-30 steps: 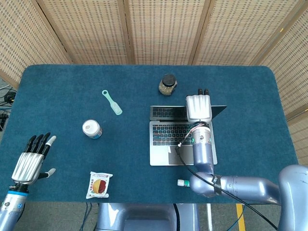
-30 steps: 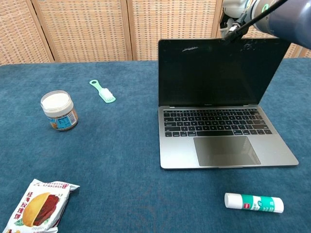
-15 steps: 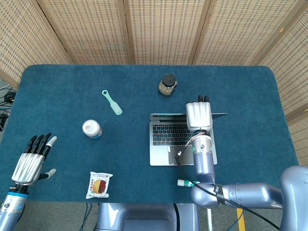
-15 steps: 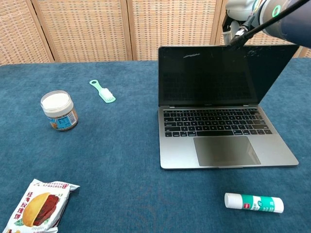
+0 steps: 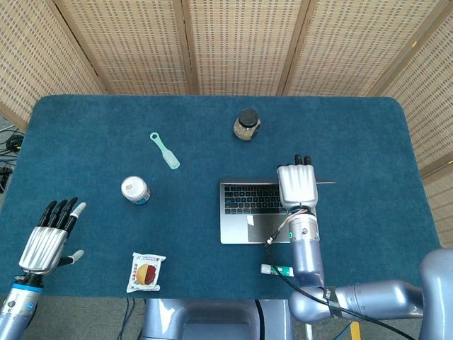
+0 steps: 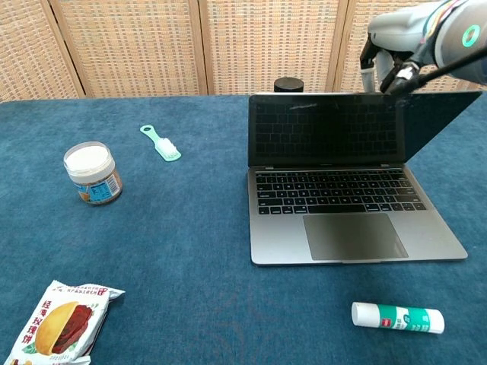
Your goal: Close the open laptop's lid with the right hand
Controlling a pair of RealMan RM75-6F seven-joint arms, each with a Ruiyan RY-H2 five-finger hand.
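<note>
Right hand (image 5: 296, 185) moves the top edge of the mostly upright laptop lid (image 6: 335, 128).

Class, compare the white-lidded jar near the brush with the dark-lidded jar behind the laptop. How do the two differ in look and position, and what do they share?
The white-lidded jar has a pale lid and a blue and orange label; the dark-lidded jar has a black lid and shows brownish contents. The white-lidded jar stands in the open, left of the laptop; in the chest view the dark-lidded jar is mostly hidden behind the laptop's screen. Both stand upright on the blue table, lids on, untouched by either hand.
</note>
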